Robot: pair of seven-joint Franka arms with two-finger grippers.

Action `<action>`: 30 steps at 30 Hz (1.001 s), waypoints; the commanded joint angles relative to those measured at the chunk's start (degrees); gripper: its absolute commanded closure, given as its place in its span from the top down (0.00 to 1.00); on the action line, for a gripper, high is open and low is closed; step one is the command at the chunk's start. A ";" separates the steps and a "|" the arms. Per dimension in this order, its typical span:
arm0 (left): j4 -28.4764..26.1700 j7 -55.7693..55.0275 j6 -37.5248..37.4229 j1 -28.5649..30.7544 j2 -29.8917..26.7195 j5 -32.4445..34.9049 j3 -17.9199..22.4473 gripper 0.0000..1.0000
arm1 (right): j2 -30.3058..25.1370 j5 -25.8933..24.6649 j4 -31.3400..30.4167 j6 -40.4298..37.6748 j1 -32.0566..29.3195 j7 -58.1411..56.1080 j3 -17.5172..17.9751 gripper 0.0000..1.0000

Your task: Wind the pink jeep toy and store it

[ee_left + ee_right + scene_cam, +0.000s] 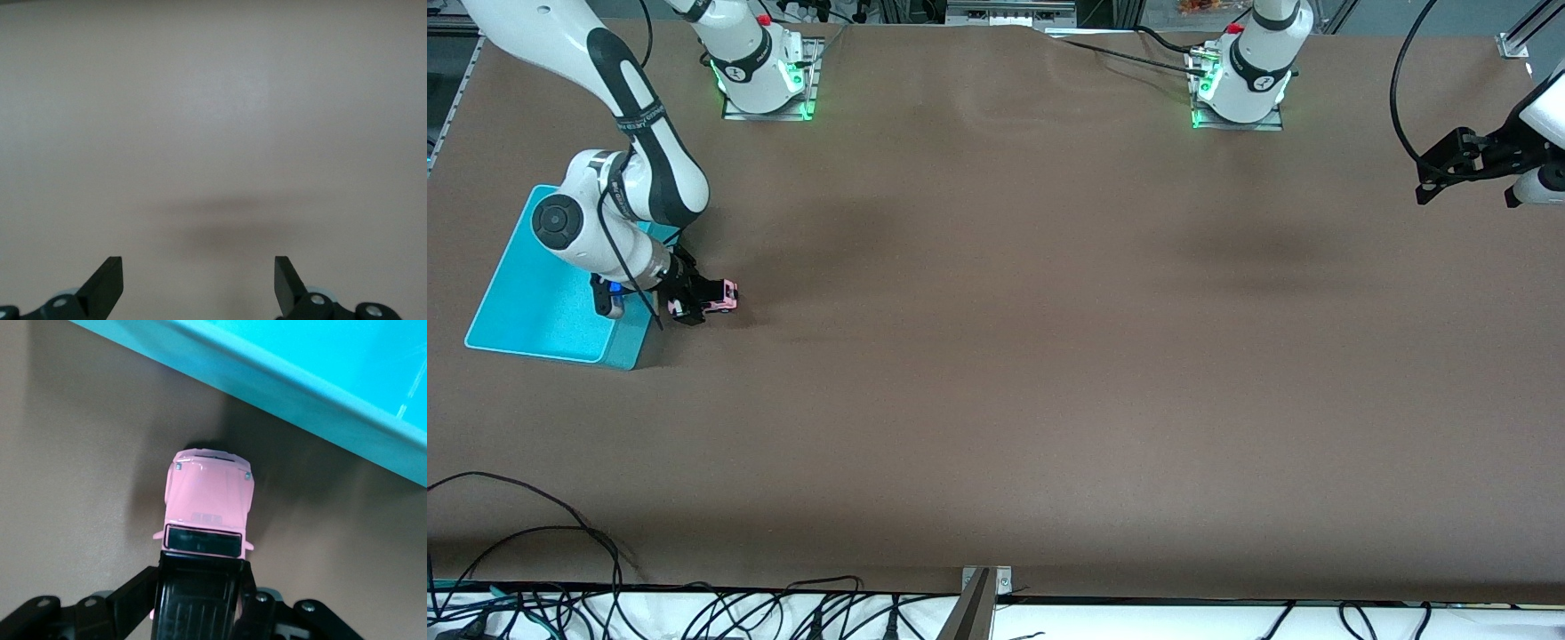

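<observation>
Clamped on the tiny pink black-roofed jeep toy (208, 520) beside the turquoise plastic bin (543, 293), the right tool (200, 600) grips it across the middle, while the left tool (199, 287) waits wide open and empty over bare brown worktop (1049, 356).

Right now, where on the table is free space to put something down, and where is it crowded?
The brown table is bare from the pink jeep toy toward the left arm's end, where the left gripper waits open. It is crowded only at the turquoise bin: the right gripper is shut on the jeep just beside it.

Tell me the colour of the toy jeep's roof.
Black, on the pink jeep toy; the right wrist view shows it best.
</observation>
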 commanded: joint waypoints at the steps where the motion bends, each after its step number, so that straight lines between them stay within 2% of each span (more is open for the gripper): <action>1: 0.03 -0.16 -1.18 0.22 -0.61 -0.98 -0.04 1.00 | -0.02 0.77 -0.26 0.10 -0.03 0.16 0.31 0.00; 19: 0.12 -0.42 -1.97 0.22 -0.61 -0.98 -0.13 1.00 | -3.36 0.77 5.01 -4.64 0.06 -2.21 3.30 0.00; 30: 0.12 -0.51 -2.06 0.13 -0.69 -0.98 -0.39 1.00 | -5.38 0.86 9.76 -12.64 0.06 -15.47 3.30 0.00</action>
